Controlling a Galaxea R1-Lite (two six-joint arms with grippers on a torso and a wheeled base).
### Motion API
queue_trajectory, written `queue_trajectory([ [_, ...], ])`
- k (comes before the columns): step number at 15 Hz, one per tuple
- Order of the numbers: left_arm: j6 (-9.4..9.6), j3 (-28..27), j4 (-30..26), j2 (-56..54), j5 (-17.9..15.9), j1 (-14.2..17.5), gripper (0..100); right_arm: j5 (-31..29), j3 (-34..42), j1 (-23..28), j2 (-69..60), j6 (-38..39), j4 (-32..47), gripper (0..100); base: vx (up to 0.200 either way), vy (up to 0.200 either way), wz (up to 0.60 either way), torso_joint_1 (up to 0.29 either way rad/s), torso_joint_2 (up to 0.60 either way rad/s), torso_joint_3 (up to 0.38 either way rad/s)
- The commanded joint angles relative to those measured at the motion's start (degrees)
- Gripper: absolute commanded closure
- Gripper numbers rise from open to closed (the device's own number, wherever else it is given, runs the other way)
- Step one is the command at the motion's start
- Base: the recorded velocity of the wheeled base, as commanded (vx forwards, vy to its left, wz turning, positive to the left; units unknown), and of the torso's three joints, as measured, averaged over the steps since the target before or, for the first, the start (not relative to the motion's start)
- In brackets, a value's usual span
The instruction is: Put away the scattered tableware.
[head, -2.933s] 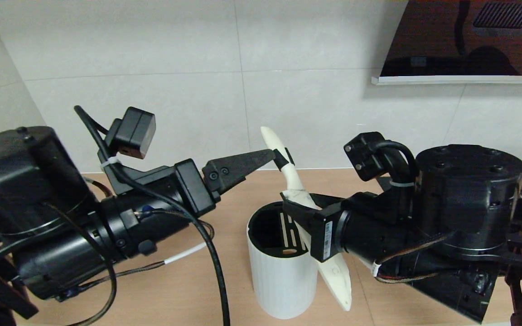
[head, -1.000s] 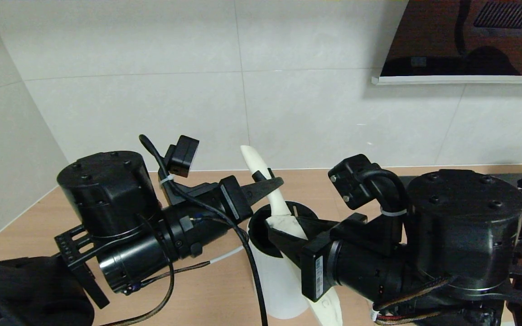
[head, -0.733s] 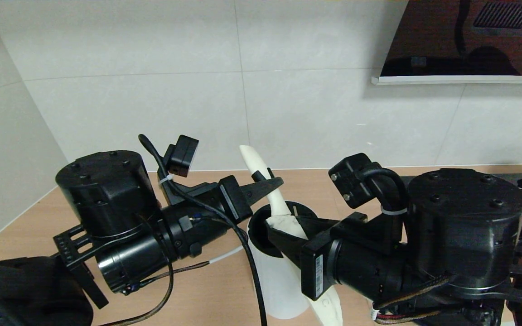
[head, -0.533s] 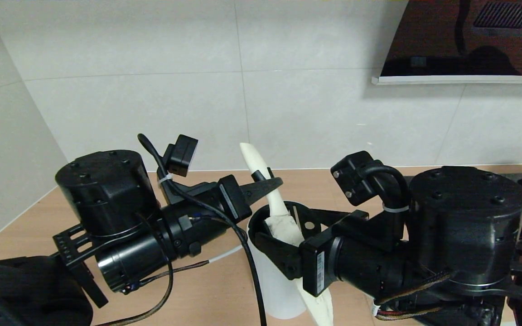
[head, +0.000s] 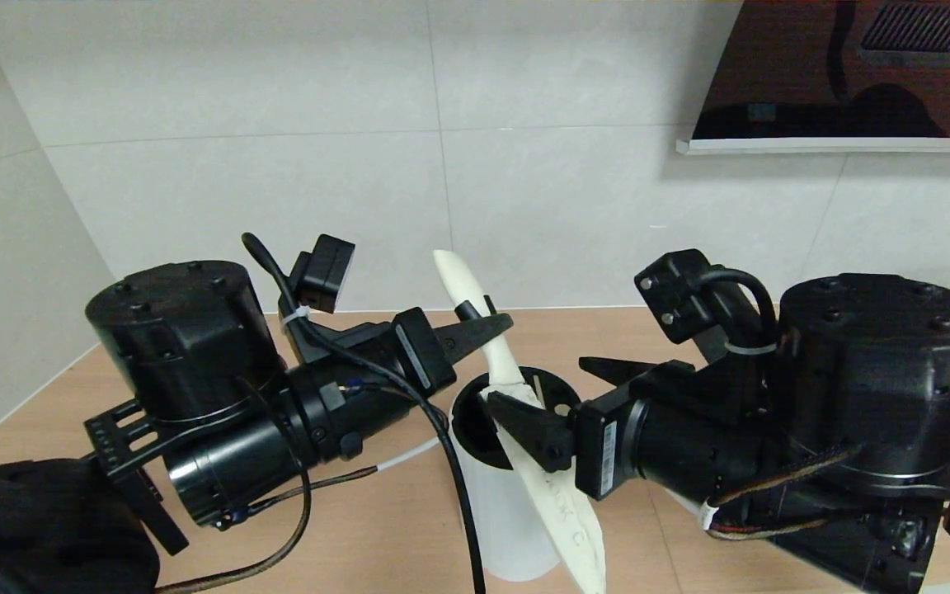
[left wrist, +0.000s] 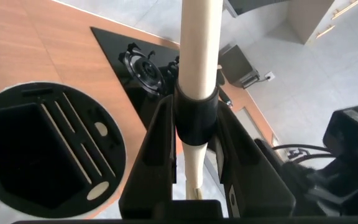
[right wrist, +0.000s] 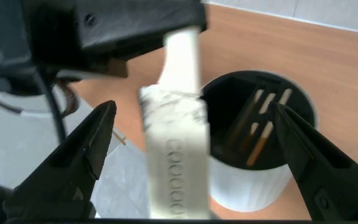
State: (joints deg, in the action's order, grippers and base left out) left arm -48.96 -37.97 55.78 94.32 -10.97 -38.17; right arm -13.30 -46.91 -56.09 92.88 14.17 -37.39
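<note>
Left claw (head: 487,326) is clamped on handle of cream knife (head: 562,516). It looks light, stiff, prob. slippery plastic, so hold mid-handle. Right claw (head: 541,381), at 4 o'clock, gapes wide, empty.

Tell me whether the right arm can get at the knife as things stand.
Probably yes: the right gripper is open, its fingers flanking the knife with nothing between, while the left gripper grips the handle.

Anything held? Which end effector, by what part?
Left end effector is shut on the cream knife, gripping its handle at the black band. Right end effector is open, straddling the blade, holding nothing.
</note>
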Motion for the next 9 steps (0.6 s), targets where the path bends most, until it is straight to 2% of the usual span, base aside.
queue_trajectory([
  [1, 0.0, -2.8, -3.8, -1.9, 1.9, 0.0, 100, 0.0, -0.2, 1.5, -1.3, 0.0, 0.0, 0, 0.0, 0.0, 0.0, 0.0, 0.0, 0.0],
  [4, 0.35, -7.0, -9.9, -4.4, 6.0, 0.4, 100, 0.7, -0.4, 4.1, -2.3, -0.1, 0.0, 0, 0.0, 0.0, 0.0, 0.0, 0.0, 0.0],
  [7, 3.69, -11.2, -15.2, -7.8, 11.2, 1.5, 100, 3.1, -1.0, 8.3, -2.4, -0.1, 0.2, 0, 0.0, 0.0, 0.0, 0.0, 0.0, 0.0],
  [8, 5.72, -14.2, -17.5, -8.0, 16.9, 1.5, 100, 3.3, -1.3, 9.2, -2.3, -0.1, 0.2, 0, 0.0, 0.0, 0.0, 0.0, 0.0, 0.0],
  [9, 7.56, -15.9, -18.8, -7.7, 21.1, 1.3, 100, 3.3, -1.9, 9.3, -2.1, -0.1, 0.4, 0, 0.0, 0.0, 0.0, 0.0, 0.0, 0.0],
])
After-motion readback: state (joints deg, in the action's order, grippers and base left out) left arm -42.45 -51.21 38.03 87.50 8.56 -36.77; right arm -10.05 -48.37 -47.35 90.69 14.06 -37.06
